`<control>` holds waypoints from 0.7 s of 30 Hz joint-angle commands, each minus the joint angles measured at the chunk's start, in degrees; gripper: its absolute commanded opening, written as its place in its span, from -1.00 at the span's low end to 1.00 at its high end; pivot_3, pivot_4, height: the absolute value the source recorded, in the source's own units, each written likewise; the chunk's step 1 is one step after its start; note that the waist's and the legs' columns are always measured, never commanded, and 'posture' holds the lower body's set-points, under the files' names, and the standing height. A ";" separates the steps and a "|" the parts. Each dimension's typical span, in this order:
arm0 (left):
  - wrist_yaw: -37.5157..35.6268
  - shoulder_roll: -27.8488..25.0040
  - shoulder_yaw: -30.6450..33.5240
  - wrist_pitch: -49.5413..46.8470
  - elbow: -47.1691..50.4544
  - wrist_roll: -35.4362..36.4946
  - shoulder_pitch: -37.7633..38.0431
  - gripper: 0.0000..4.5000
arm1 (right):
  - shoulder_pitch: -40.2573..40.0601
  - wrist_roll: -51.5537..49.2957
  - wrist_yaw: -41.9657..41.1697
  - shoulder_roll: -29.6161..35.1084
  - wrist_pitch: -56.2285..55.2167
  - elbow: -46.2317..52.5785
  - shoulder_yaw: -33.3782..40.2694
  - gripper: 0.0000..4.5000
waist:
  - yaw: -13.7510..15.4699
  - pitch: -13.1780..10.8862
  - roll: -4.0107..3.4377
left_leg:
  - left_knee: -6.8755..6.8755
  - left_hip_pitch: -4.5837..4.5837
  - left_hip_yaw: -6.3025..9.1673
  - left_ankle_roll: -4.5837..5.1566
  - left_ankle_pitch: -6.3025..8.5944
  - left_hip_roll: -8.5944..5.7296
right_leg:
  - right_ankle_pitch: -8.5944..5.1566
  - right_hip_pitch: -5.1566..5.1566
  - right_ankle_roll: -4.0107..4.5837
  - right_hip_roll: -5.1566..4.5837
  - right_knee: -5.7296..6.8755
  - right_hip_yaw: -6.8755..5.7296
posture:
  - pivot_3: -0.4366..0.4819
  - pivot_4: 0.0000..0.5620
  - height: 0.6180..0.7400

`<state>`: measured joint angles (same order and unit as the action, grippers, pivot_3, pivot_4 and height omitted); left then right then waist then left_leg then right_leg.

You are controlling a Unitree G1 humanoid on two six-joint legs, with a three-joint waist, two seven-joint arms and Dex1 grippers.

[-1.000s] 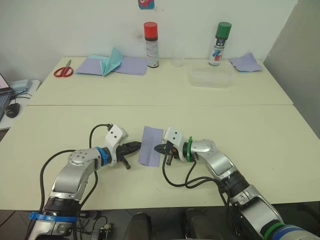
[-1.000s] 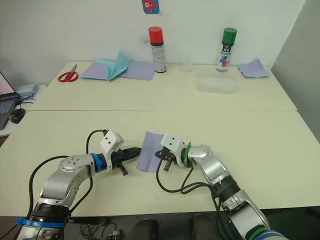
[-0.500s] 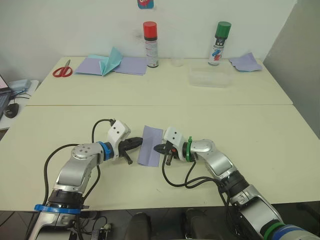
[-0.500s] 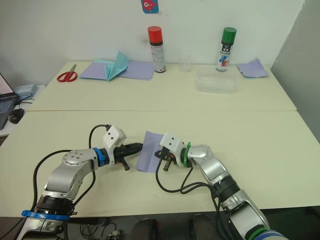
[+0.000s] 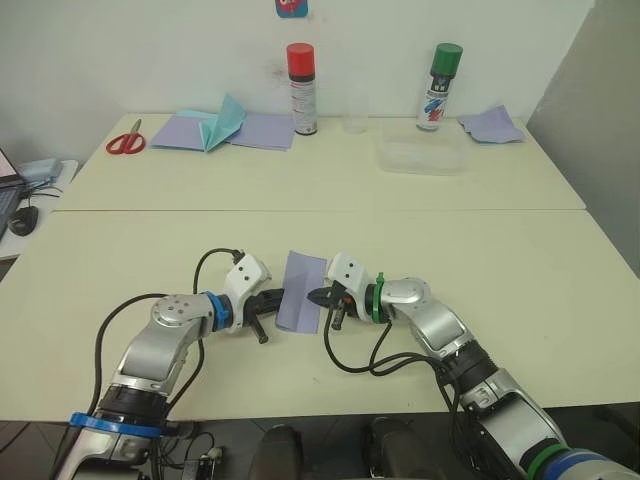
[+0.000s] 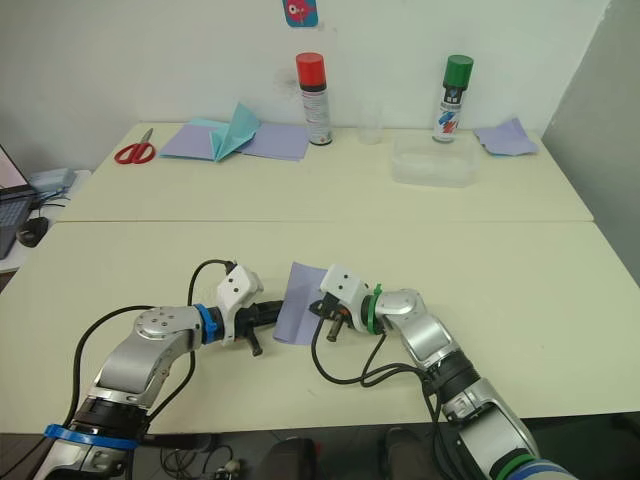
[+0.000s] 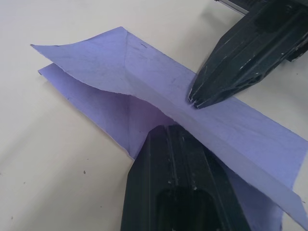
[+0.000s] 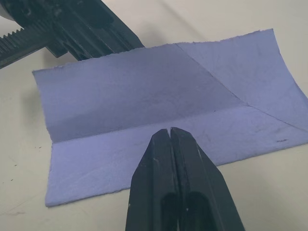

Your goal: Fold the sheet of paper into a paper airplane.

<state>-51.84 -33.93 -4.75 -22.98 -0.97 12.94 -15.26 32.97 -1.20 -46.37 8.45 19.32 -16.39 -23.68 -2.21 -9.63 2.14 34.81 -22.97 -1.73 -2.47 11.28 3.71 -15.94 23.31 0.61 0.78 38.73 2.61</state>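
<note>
Now, right gripper (image 5: 318,298): two black fingers pressed tight together, nothing between them, tips resting on the sheet's 3 o'clock edge, just beside the centre crease per the right wrist view (image 8: 170,131). Left gripper (image 5: 272,297): fingers also closed w/ nothing pinched, tips at the sheet's 9 o'clock edge; in the left wrist view (image 7: 168,132) they sit at the lifted flap, nosing under or against it, can't tell which.

Thin lavender sheet of paper (image 5: 301,290) lies between the two grippers on the near cream table (image 5: 520,260), folded lengthwise into a narrow strip; upper flap stands slightly off the lower layer, a diagonal crease marks one end.

Step in hand, as I read it: flattening the long centre fold, right tips pinning, left tips working the loose flap. Early in the task, no nose corners folded down.

Next move likely calls for: keep left tips nearly still, open right gripper and shift it at the sheet w/o dragging the paper.

Further out, on the far table at 12 o'clock: red-capped spray can (image 5: 302,88), green-capped spray can (image 5: 438,86), clear plastic tub (image 5: 420,156). Toward 10–11 o'clock: flat lavender papers w/ a teal folded piece (image 5: 222,124), red-handled scissors (image 5: 127,141).
</note>
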 commanded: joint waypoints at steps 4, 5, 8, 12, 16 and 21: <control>1.09 1.04 -1.16 1.27 -1.39 -1.40 0.40 -1.00 | -0.94 -2.78 -0.58 1.36 2.97 6.91 3.02 -0.82 | 0.23 -0.06 0.00 | 0.00 -0.07 0.01 0.00 0.00 -0.01 | 0.00 0.02 0.00 -0.01 0.00 -0.01 | -0.05 -0.47 1.00; 1.15 1.07 -1.20 1.18 -1.40 -1.32 0.35 -1.00 | -1.24 -3.61 -0.81 1.69 4.07 8.99 3.48 -0.74 | 0.30 -0.09 0.01 | 0.00 -0.09 0.01 -0.01 0.00 -0.01 | 0.00 0.04 0.00 -0.01 0.00 -0.01 | -0.05 -0.47 1.00; 1.07 1.05 -1.52 0.80 -1.64 -1.31 0.21 -1.00 | -2.70 -6.10 -1.53 2.86 8.04 15.78 4.15 -0.28 | 0.35 -0.11 0.02 | 0.00 -0.23 0.01 -0.02 0.01 -0.01 | 0.00 0.14 0.00 -0.02 -0.01 -0.02 | -0.05 -0.47 1.00; 0.82 0.91 -1.56 -0.06 -1.60 -0.94 0.32 -1.00 | -3.82 -7.13 -0.40 2.94 11.51 19.83 3.96 0.36 | 0.33 -0.11 0.02 | 0.00 -0.36 0.02 -0.04 0.02 -0.04 | 0.00 0.24 0.00 -0.02 -0.02 -0.05 | -0.05 -0.47 1.00; 0.70 1.01 -1.40 -1.89 -1.34 -0.13 0.30 -1.00 | -3.56 -8.75 5.01 -1.31 17.88 21.16 5.44 0.98 | 0.31 -0.11 0.02 | 0.01 -0.36 0.05 -0.04 0.02 -0.04 | 0.00 0.25 0.00 0.01 -0.02 -0.09 | -0.05 -0.47 1.00; 0.47 1.04 -0.96 -2.64 -1.12 0.87 -0.27 -1.00 | -1.76 -9.62 10.57 -6.36 23.97 21.71 6.64 0.98 | 0.30 -0.11 0.02 | 0.01 -0.37 0.06 -0.04 0.02 -0.02 | 0.00 0.27 0.00 0.01 0.00 -0.09 | -0.05 -0.47 1.00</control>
<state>-51.22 -32.82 -5.02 -24.40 -1.38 14.20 -16.14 29.91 -9.75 -37.51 3.05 42.28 2.45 -18.57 -1.91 -9.74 2.16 34.83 -23.36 -1.67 -2.51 11.31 3.68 -15.94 23.58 0.61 0.78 38.73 2.51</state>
